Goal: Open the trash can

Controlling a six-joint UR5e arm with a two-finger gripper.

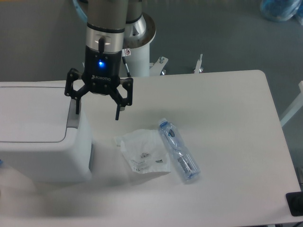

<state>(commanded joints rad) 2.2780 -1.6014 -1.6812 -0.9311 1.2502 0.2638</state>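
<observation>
The gripper (97,108) is held wide open and empty. Directly beneath its one finger the grey push tab (72,119) is found, its long axis running front to back. To that side and below, the trash can (40,142) is seen, lid closed, its contents hidden.

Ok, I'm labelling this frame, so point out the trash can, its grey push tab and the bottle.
trash can (33,113): fixed camera, middle of the flat white lid.
grey push tab (72,119): fixed camera, its visible lower part.
bottle (178,151): fixed camera, middle of the clear body.
</observation>
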